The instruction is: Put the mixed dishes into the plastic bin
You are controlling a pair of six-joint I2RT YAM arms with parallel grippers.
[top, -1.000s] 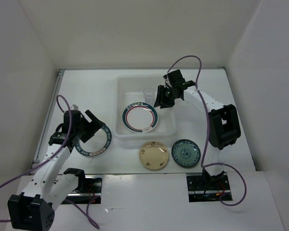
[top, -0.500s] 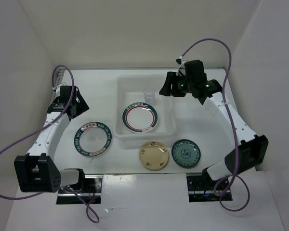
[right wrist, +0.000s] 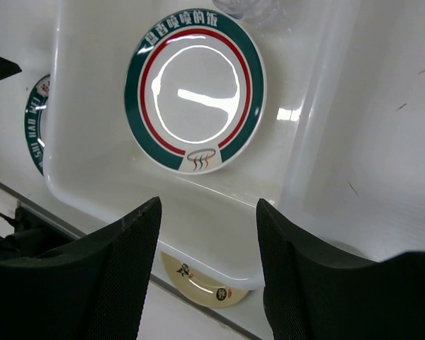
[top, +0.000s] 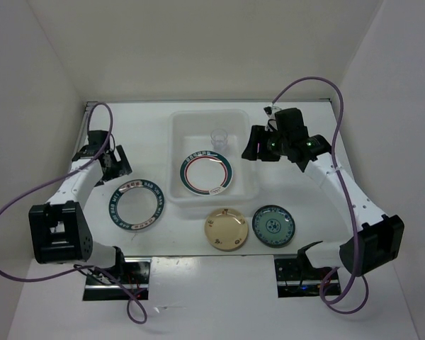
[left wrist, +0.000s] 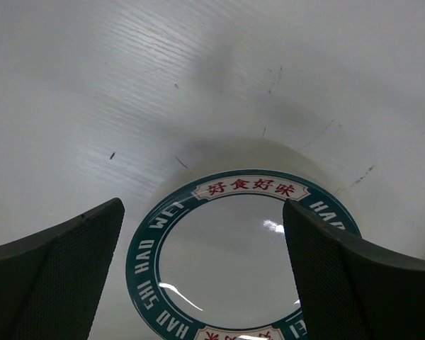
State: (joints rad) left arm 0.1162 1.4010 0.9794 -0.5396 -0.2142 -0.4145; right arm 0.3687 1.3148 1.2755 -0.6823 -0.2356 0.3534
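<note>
The plastic bin (top: 178,126) stands mid-table and holds a white plate with a green and red rim (top: 207,173) and a small clear cup (top: 219,137). A white plate with a blue rim (top: 136,205) lies on the table left of the bin. A cream-yellow plate (top: 227,229) and a teal plate (top: 273,225) lie in front of it. My left gripper (top: 119,165) hovers open just behind the blue-rimmed plate (left wrist: 244,255). My right gripper (top: 253,150) hangs open over the bin's right rim (right wrist: 312,142), with nothing between its fingers (right wrist: 120,276).
White walls enclose the table on three sides. A purple cable loops over each arm. The arm bases and two black openings sit at the near edge.
The left arm swung away to the back left, and its gripper now points down at the blue-rimmed plate's far edge. The right gripper drew back from over the bin to its right rim and opened wider.
</note>
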